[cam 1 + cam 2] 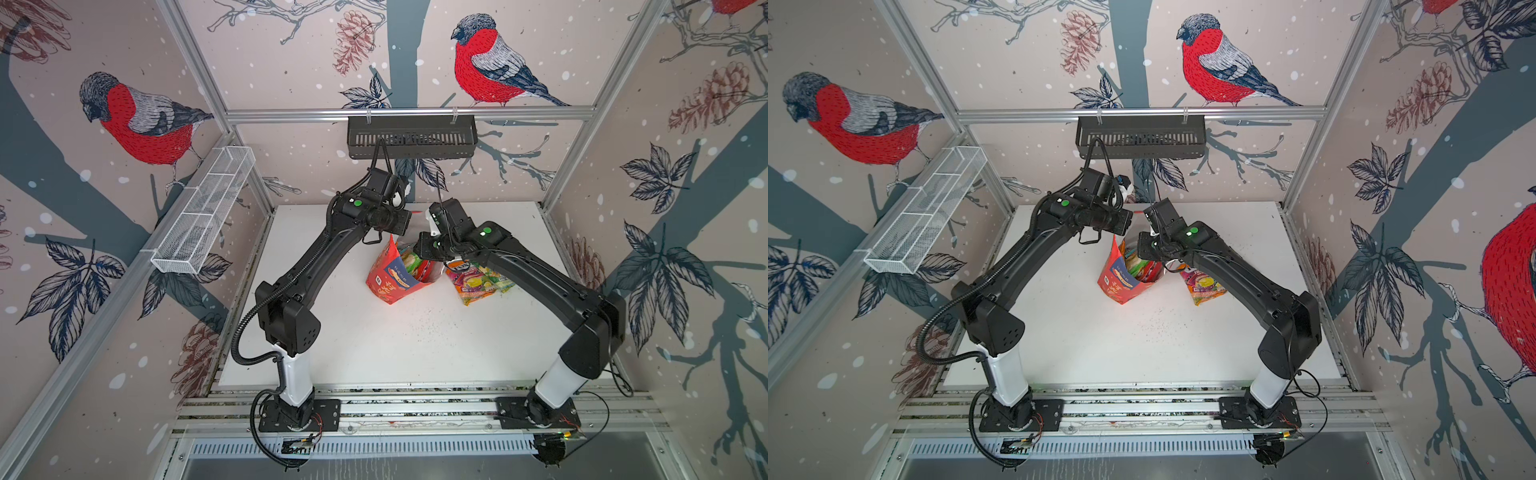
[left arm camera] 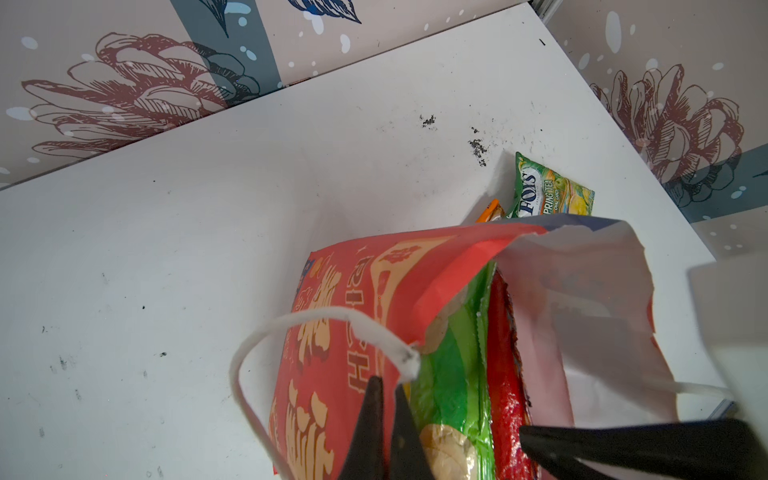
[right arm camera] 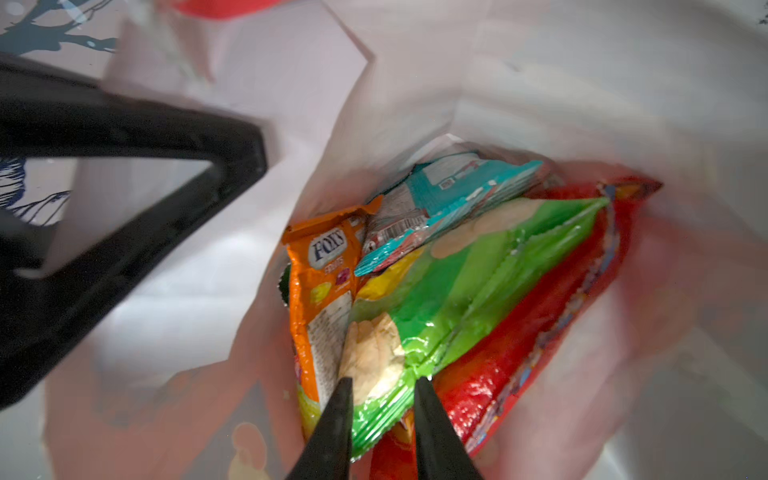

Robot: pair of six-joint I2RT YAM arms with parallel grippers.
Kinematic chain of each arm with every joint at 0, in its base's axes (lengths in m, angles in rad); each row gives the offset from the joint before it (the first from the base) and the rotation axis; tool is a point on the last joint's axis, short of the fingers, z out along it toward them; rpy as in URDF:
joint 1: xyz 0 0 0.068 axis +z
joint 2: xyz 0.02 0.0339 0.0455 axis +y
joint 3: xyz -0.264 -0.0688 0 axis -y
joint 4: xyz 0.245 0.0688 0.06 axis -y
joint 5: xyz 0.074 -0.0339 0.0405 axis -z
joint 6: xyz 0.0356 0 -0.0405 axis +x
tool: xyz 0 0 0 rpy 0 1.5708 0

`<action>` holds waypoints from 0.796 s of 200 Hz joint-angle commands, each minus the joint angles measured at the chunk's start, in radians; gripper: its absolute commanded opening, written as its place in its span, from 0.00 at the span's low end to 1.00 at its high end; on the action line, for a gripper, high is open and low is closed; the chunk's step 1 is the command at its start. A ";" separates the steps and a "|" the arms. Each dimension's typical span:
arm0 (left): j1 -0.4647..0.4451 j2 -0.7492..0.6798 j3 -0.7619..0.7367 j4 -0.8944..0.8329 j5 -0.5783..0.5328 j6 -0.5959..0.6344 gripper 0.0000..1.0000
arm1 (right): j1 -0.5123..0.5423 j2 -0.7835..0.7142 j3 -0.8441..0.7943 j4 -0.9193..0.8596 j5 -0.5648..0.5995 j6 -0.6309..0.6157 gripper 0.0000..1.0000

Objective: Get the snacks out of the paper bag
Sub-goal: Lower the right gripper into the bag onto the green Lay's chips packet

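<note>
- Right wrist view: the green chip bag (image 3: 478, 291) stands inside the paper bag (image 3: 415, 83). It looks glossy, air-puffed, light and crushable, so its crimped seam is a better hold than its belly.
- The right gripper (image 3: 383, 399) is part open above that seam's corner.
- Pressed alongside are a large red packet (image 3: 540, 332) and an orange Fox's pack (image 3: 320, 291); the slick film should slide, but neighbours may drag.
- The left gripper (image 2: 387, 390) is pinched together on the paper bag's thin, tearable wall beside the cord handle (image 2: 324, 313).
- In a top view, the paper bag (image 1: 388, 286) sits at frame centre on the table (image 1: 374, 353), with loose Fox's packs (image 1: 478, 282) just to its right.
</note>
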 commanded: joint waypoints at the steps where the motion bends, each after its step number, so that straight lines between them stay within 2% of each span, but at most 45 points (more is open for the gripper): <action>1: -0.002 -0.025 -0.007 0.082 0.007 -0.002 0.00 | 0.004 0.015 0.007 -0.032 0.062 0.036 0.30; 65: -0.006 -0.034 -0.025 0.083 0.016 0.005 0.00 | 0.004 0.043 0.017 -0.036 0.103 0.055 0.35; 159: -0.006 -0.031 -0.025 0.077 0.018 0.026 0.00 | 0.004 0.097 0.059 -0.053 0.115 0.064 0.36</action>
